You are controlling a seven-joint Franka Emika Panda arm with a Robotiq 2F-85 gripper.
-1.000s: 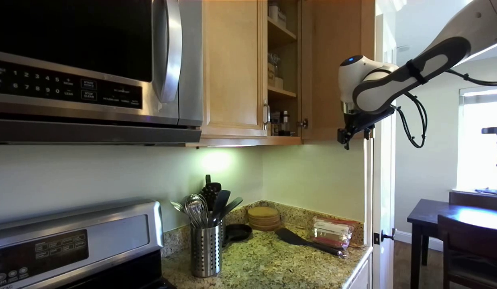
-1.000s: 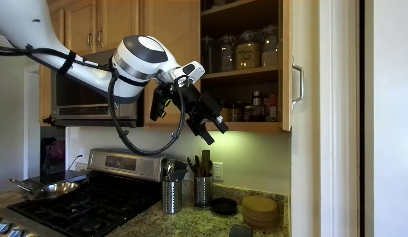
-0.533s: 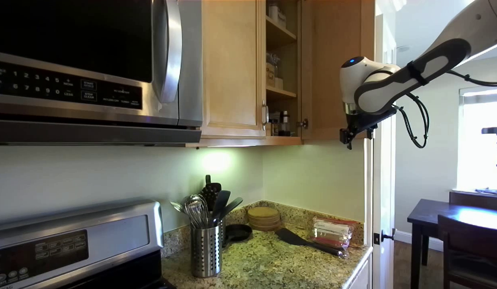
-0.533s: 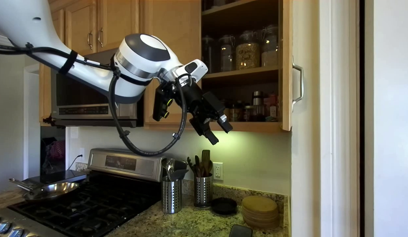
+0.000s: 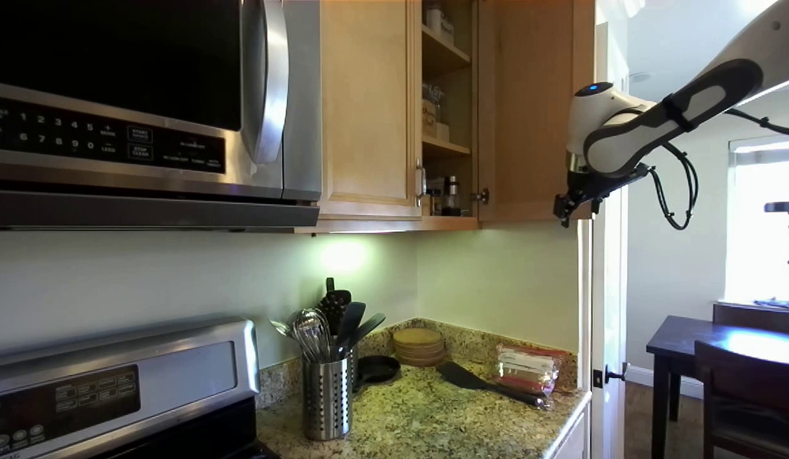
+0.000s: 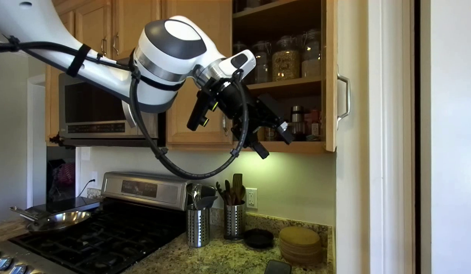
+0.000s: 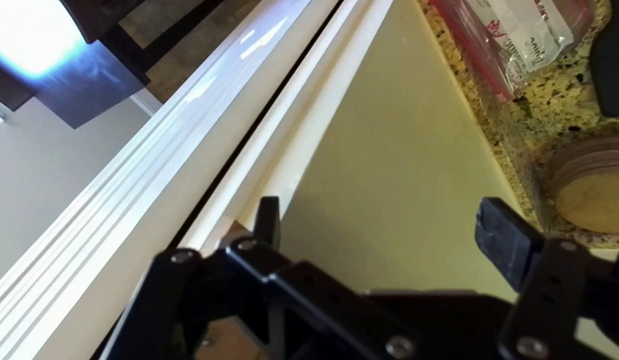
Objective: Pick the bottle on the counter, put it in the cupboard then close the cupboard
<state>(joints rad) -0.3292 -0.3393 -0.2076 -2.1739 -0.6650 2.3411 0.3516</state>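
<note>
Bottle (image 5: pixel 452 196): dark one, upright on the lowest shelf (image 6: pixel 311 146) of the cupboard (image 5: pixel 461 108); whether the task's own, cannot tell
Long axis: vertical
Pincer (image 6: pixel 273 143): spread wide
Cupboard door (image 5: pixel 528 108): open, lower edge near the pincer
Room: open air between pincer and desk (image 5: pixel 433 414)

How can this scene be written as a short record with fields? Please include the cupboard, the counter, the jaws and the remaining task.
cupboard: open door beside a shut door
shelves: glass jars on one, small containers below
counter: two utensil holders, a round tan stack, a black spatula, a plastic-wrapped package
jaws: spread wide, nothing between them, higher than the counter
bottle: not seen on the counter; whether it is among the small containers, cannot tell
remaining: open door not yet closed
</note>
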